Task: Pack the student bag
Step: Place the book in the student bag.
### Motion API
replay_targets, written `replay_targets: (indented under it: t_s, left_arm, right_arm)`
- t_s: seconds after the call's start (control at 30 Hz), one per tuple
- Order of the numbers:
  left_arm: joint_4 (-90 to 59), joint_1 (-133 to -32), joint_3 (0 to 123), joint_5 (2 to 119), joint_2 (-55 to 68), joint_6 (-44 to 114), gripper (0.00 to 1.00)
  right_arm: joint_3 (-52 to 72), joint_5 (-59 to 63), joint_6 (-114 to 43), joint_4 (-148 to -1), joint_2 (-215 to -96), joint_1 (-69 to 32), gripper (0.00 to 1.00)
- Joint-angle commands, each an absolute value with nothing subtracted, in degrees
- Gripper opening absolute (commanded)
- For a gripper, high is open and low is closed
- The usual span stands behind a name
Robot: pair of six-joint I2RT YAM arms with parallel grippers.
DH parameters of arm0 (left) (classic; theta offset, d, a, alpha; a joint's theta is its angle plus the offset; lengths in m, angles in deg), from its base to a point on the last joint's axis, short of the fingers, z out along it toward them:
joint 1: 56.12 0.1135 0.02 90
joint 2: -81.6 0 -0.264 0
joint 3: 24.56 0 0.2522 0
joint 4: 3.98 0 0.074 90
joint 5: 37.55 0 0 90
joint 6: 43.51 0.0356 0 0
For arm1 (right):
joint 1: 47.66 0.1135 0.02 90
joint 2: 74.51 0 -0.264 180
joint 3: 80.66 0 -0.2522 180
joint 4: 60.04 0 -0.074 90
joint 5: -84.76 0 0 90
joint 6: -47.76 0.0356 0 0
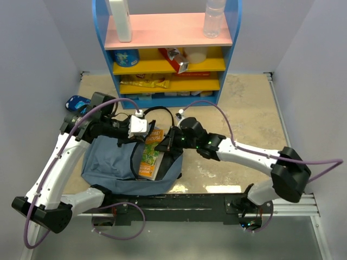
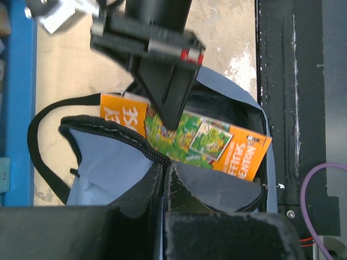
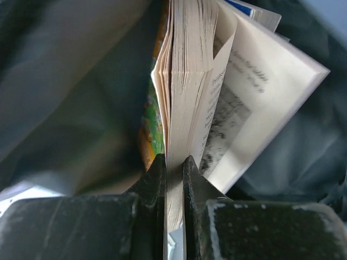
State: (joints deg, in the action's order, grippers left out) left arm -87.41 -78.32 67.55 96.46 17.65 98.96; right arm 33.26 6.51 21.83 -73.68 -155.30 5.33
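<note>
Left jaws pinch the student bag (image 1: 108, 162) rim; right jaws clamp the orange book (image 1: 152, 157) partly inside.

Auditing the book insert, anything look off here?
Yes. The book, partway into the student bag, is splayed. The fingers of the right gripper pinch only part of the page block, and the other pages fan open to one side. They may crease going in.
</note>
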Motion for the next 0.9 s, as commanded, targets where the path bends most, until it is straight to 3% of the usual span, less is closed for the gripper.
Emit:
replay_targets:
  t_s: [0.0,0.17,0.27,0.3,0.4,0.47,0.53,0.57,0.6,0.67,0.87]
  left_arm:
    - [-85.6,-78.0,71.6,101.2,19.5,98.3,0.00]
    - [-85.9,-78.0,71.0,102.8,19.6,98.6,0.00]
    - [-86.3,-78.0,70.2,103.2,19.4,99.0,0.00]
    - [-86.3,-78.0,70.2,103.2,19.4,99.0,0.00]
    - [-86.6,-78.0,70.2,102.7,19.5,99.4,0.00]
    - [-86.6,-78.1,69.6,102.5,19.9,99.7,0.00]
    - [-86.4,-78.0,69.1,102.1,20.2,99.9,0.00]
    - [-86.4,-78.0,68.7,102.1,20.2,100.0,0.00]
    - [-86.5,-78.0,68.7,102.1,20.2,99.9,0.00]
    - [-86.6,-78.1,68.7,102.2,20.2,100.0,0.00]
    - [-87.6,-78.0,66.9,102.0,20.7,100.5,0.00]
  right_arm:
    - [25.6,7.6,21.9,-66.5,-161.0,8.1,0.00]
    - [19.8,6.7,20.4,-68.7,-167.1,9.8,0.00]
    - [17.7,7.1,20.6,-66.5,-170.4,9.8,0.28]
    - [17.0,6.5,20.3,-68.8,-171.0,9.9,0.42]
    - [18.2,5.4,18.8,-71.3,-169.7,9.7,0.51]
    - [22.2,3.6,18.5,-70.7,-165.1,9.6,0.50]
    - [25.5,0.4,16.9,-71.6,-159.4,9.7,0.40]
    - [26.8,-1.0,16.5,-72.1,-157.3,9.6,0.33]
    - [28.1,-2.4,16.3,-72.7,-155.6,9.7,0.15]
    - [32.1,-4.9,16.0,-72.6,-152.3,9.6,0.01]
    - [30.7,-13.1,9.1,-78.4,-148.7,8.5,0.00]
